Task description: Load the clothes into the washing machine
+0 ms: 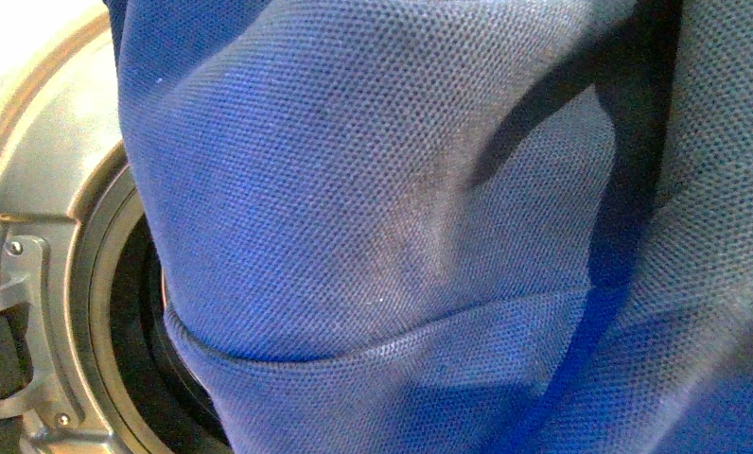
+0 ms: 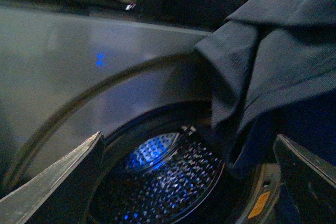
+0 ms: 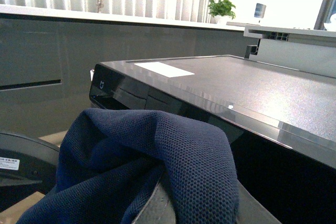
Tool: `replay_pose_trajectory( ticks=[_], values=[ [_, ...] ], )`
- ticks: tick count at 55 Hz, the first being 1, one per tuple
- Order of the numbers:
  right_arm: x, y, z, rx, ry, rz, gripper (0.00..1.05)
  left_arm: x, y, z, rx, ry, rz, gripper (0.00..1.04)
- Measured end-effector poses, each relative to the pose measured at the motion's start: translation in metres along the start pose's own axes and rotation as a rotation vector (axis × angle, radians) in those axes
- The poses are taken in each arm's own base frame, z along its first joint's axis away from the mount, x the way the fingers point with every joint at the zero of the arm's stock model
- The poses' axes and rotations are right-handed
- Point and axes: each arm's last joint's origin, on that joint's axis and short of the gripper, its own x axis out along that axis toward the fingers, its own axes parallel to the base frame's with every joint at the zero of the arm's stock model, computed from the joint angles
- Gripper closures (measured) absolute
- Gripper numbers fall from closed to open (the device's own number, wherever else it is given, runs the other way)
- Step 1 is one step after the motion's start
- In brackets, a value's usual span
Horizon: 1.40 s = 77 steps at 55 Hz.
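Note:
Navy mesh clothes (image 1: 382, 218) hang close to the front camera and hide most of the washing machine (image 1: 42, 170). Only its silver front and part of the porthole ring show at the left. In the left wrist view the clothes (image 2: 273, 51) drape over the edge of the round mouth above the perforated steel drum (image 2: 168, 187), which glows blue. My left gripper (image 2: 188, 137) is open in front of the mouth with nothing between its fingers. My right gripper (image 3: 199, 203) is shut on the clothes (image 3: 157, 145), which fold over its fingers beside the machine's dark top (image 3: 252, 87).
The door hinge bracket (image 1: 18, 284) juts out at the porthole's left side. A dark rounded part with a white label (image 3: 21, 161) lies low beside the machine. A grey wall, a sill with blinds and a potted plant (image 3: 221, 8) stand behind it.

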Motion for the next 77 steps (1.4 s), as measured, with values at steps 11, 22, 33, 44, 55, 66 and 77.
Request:
replay_pose_trajectory(
  ticks=[11,22,33,44,55,66,77],
  values=[
    [0.0,0.0,0.0,0.0,0.0,0.0,0.98,0.029,-0.004,0.032,-0.007,-0.056,-0.264,0.07],
    [0.0,0.0,0.0,0.0,0.0,0.0,0.98,0.062,-0.003,0.045,-0.035,-0.103,-0.532,0.07],
    [0.0,0.0,0.0,0.0,0.0,0.0,0.98,0.088,-0.007,0.042,-0.095,-0.049,-0.662,0.07],
    [0.0,0.0,0.0,0.0,0.0,0.0,0.98,0.106,-0.024,0.044,-0.111,-0.004,-0.722,0.07],
    [0.0,0.0,0.0,0.0,0.0,0.0,0.98,0.114,-0.046,0.04,-0.11,0.025,-0.808,0.07],
    [0.0,0.0,0.0,0.0,0.0,-0.001,0.98,0.113,-0.067,0.039,-0.111,0.018,-0.925,0.07],
    [0.0,0.0,0.0,0.0,0.0,-0.001,0.98,0.113,-0.079,0.038,-0.124,0.007,-0.937,0.07]
  ],
)
